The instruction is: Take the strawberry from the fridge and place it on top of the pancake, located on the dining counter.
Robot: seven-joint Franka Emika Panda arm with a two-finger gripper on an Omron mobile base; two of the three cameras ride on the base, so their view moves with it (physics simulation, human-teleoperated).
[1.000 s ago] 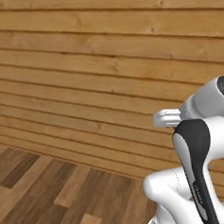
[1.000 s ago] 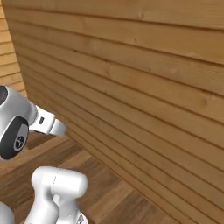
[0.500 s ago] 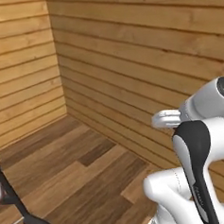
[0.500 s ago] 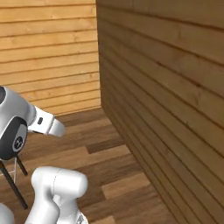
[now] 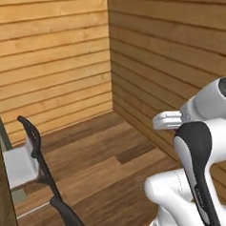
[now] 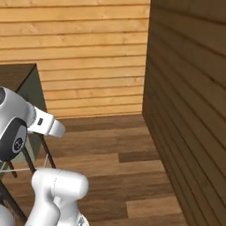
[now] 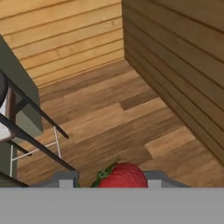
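In the hand view my gripper is shut on the strawberry, a small red fruit with green leaves, held between the two grey fingertips above the wooden floor. The dining counter has a dark top on a pale green base. It stands at the left of the right base view, and its edge runs along the left border of the left base view. Its green base also appears at the left of the hand view. The pancake and the fridge are out of view.
Dark-framed stools with pale seats stand beside the counter, and their legs cross the hand view's left side. Wood-plank walls meet in a corner ahead. Open wooden floor lies between the walls and the counter.
The whole picture has swung sideways as the base turns: the plank wall gave way to the room corner, then the counter and stools came in from the left. The arm's pose is unchanged.
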